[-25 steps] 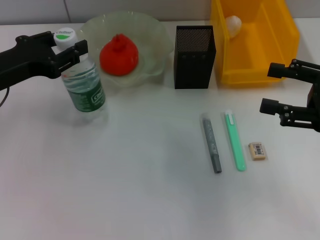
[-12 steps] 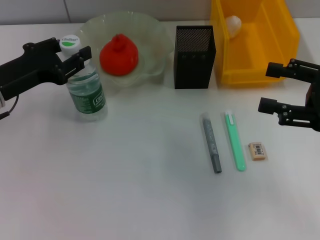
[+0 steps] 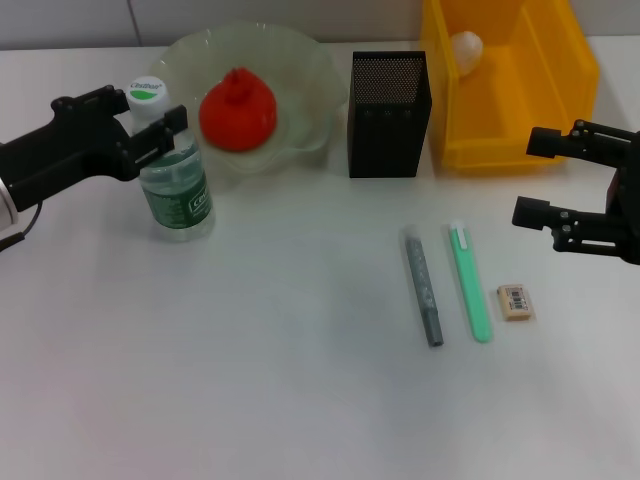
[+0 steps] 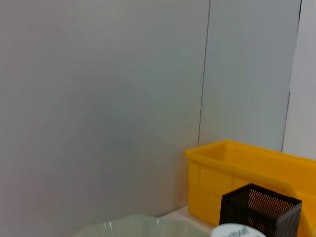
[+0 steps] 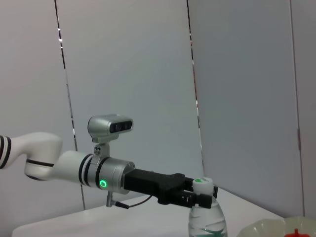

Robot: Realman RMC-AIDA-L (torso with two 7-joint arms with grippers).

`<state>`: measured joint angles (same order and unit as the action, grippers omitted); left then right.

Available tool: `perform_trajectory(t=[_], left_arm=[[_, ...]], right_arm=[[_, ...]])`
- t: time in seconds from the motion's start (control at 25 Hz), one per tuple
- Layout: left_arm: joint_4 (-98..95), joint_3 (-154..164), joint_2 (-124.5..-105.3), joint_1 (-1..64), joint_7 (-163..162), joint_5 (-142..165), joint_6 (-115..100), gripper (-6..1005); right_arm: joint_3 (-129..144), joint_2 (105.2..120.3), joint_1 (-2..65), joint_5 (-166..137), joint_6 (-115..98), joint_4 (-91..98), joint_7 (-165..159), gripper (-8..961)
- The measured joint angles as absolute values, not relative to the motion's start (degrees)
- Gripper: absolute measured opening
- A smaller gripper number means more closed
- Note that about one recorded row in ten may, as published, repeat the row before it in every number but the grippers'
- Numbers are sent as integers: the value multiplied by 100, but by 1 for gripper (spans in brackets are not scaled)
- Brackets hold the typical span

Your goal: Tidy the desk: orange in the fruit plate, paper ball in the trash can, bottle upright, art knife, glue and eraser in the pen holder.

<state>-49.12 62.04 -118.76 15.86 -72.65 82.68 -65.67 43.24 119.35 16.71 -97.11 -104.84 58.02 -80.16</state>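
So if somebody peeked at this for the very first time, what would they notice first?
Probably the bright red-orange orange sitting in the wavy green fruit plate at the back, and the big yellow trash can at the back right with a paper ball inside. Then the left gripper around the neck of the upright bottle, left of the plate.

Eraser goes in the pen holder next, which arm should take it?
Right. The right gripper hangs open just behind the eraser, while the left gripper is across the desk, clamped on the bottle.
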Motion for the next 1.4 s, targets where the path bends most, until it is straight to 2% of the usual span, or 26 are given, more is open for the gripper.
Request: perform_trajectory(t=[0.12,0.48,0.56,0.76,0.88,1.04,1.08,1.12,1.2,1.24,1.28,1.32,1.4], left_arm=[[-4774,6197,-11874,1603,-7216,8226,-6567,510],[-4938,6116,-11841,1386,-7185,7854,-6865,744],[-5066,5925,-11831,1261,-7184,7754,-7125,771],[-5062,4735,-11785,1051,-7119,7781,-8627,812],[-4650,4279,-11635,883,-6791,7914,-9675,812],[-4501,4257,-11535,792,-6760,8054,-9896,812],[-4501,4257,-11535,792,-6760,8054,-9896,812],[-4501,4257,-11535,792,-6760,8054,-9896,812],[-4407,4255,-11479,747,-6751,8164,-9984,812],[-4214,4250,-11382,647,-6622,8482,-10268,812],[-4214,4250,-11382,647,-6622,8482,-10268,812],[-4214,4250,-11382,647,-6622,8482,-10268,812],[-4184,4235,-11347,568,-6535,8622,-10529,813]], right_arm=[[4324,11935,1675,-9714,-10485,5791,-8015,783],[4322,11932,1703,-9712,-10476,5836,-8105,783],[4321,11919,1735,-9721,-10443,5893,-8278,783],[4405,11917,1895,-10414,-10243,7131,-9767,783],[4891,11903,2232,-11299,-10233,8441,-11386,783],[5420,11899,2632,-12179,-10283,9295,-12588,783],[5813,11899,3004,-12919,-10343,9636,-13356,783],[5813,11899,3004,-12919,-10343,9636,-13356,783],[6123,11897,3412,-13571,-10481,9683,-14024,783],[6273,11896,3671,-13946,-10601,9612,-14379,783],[6412,11898,4124,-14498,-10819,9297,-14874,783],[6412,11898,4124,-14498,-10819,9297,-14874,783],[6449,11901,4534,-14903,-11002,8799,-15249,783]])
